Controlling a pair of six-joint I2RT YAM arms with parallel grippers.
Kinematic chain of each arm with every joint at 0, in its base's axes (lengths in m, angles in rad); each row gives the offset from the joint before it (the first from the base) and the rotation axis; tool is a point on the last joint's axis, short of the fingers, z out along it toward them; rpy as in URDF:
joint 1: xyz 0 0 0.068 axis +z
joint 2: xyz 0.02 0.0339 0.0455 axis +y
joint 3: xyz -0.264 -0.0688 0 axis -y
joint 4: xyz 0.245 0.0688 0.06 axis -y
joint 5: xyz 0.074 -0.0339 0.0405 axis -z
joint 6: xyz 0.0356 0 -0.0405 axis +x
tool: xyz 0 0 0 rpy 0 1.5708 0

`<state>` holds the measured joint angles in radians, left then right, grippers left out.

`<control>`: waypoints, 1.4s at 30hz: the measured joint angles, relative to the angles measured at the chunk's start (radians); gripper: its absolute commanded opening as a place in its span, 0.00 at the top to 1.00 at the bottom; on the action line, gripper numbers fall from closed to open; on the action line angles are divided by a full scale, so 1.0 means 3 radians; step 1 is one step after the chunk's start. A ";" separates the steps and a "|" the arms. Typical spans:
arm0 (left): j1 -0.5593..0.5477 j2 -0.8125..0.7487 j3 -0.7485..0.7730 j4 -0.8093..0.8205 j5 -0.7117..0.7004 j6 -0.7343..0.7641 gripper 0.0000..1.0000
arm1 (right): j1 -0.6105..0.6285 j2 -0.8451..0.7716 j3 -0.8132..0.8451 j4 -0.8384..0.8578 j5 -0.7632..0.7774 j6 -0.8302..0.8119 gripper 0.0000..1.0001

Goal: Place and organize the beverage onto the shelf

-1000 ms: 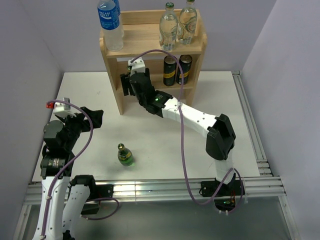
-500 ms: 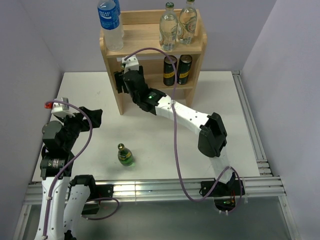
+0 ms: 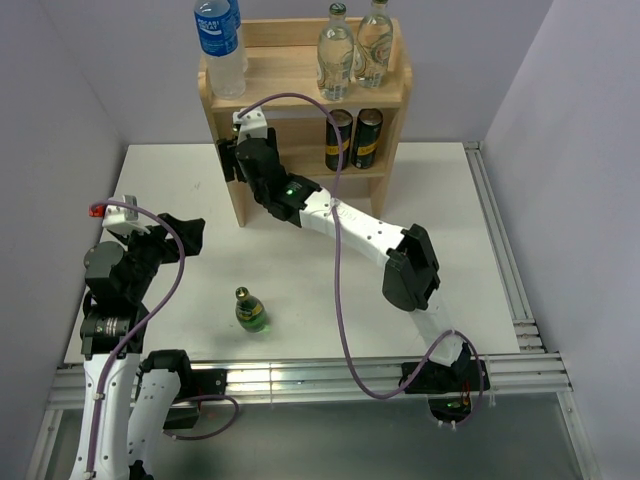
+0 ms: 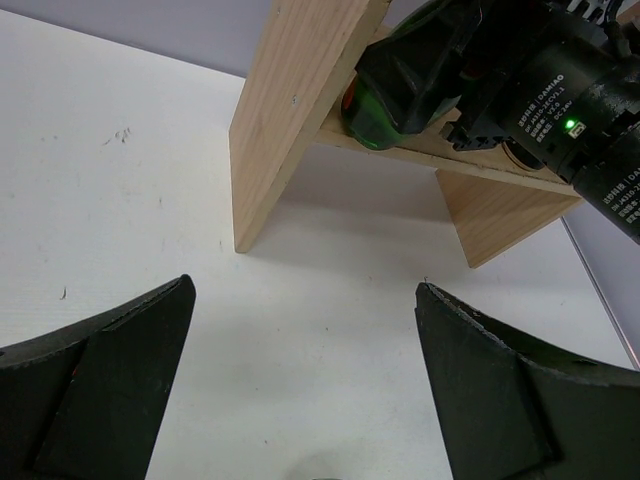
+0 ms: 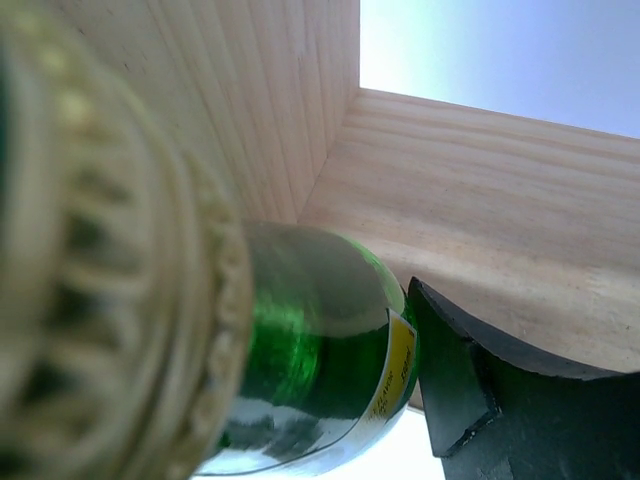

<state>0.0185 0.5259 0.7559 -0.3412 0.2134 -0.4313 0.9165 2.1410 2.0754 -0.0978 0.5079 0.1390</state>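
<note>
my right claw (image 3: 232,158) is clamped on a dark green glass bottle with a yellow label (image 5: 320,360), inside the light wooden two-tier shelf (image 5: 480,190), its side panel close beside me.

Your two arms, right arm (image 3: 350,225) and left arm (image 3: 112,300), are white shells with chunky black joint housings, each trailed by a purple cable (image 3: 340,300). The right wrist housing shows a lit green light (image 3: 291,187) and small white lettering; the left carries a red tab (image 3: 98,210) and matte black wedge fingers (image 4: 100,390).
</note>
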 measured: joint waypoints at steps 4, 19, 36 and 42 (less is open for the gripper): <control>0.0003 0.0000 0.0000 0.0000 0.0001 0.0000 0.01 | -0.0006 0.0017 0.0020 0.0000 -0.0003 -0.0009 1.00; 0.0015 -0.0003 0.0000 0.0000 0.0029 -0.0001 0.01 | -0.0014 0.0017 -0.0039 0.0106 0.0074 -0.0083 1.00; 0.0017 -0.0001 0.0000 0.0000 0.0036 0.0000 0.01 | -0.0023 0.0017 -0.0075 0.0164 0.0111 -0.0097 0.75; 0.0018 -0.0001 0.0000 0.0000 0.0037 0.0000 0.01 | -0.0028 0.0017 -0.0116 0.0219 0.0130 -0.0097 0.31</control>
<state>0.0238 0.5255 0.7559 -0.3412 0.2245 -0.4313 0.9081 2.1460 2.0407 -0.0322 0.5468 0.1101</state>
